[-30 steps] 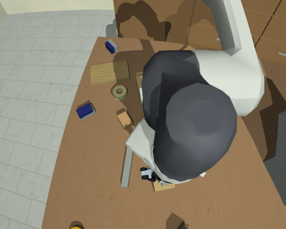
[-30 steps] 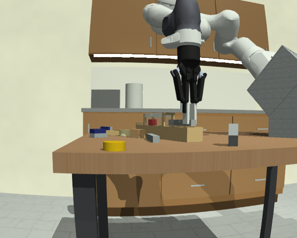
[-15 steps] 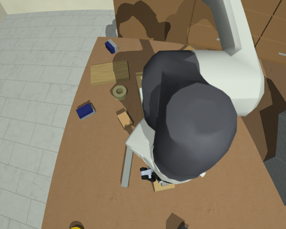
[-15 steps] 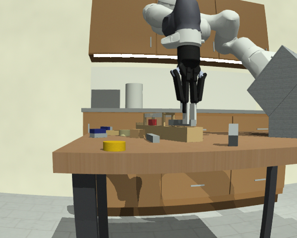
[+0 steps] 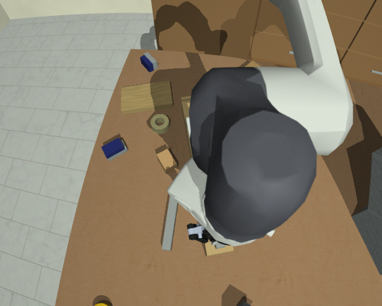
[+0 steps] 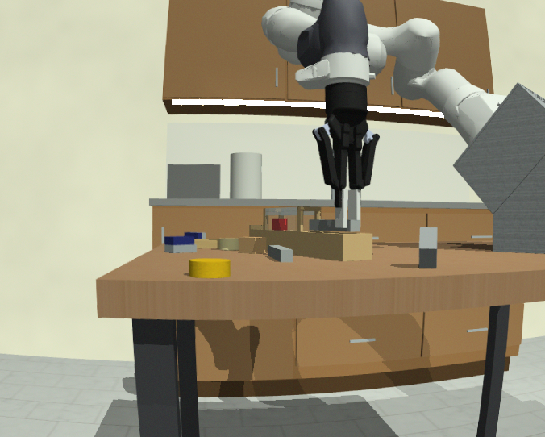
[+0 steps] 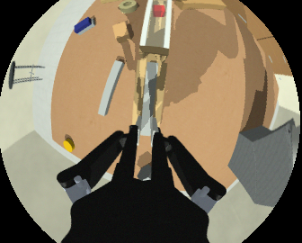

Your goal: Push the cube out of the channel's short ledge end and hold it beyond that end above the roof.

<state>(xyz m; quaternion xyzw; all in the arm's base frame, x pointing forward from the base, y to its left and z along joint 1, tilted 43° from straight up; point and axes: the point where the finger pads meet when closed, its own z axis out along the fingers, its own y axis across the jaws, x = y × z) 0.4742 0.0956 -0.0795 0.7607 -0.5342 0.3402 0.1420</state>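
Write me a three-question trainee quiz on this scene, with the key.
1. True or false: the gripper is shut on a long grey bar that points towards the channel.
2. Multiple choice: the red cube is A) inside the channel, B) held up in the air, C) on the floor.
3. Fill in: a second grey bar lies loose on the ____ beside the channel.
Key: 1 true; 2 A; 3 table.

Yellow disc (image 6: 210, 267); tape roll (image 5: 160, 123); wood plank (image 5: 146, 96); two blue blocks (image 5: 113, 148).
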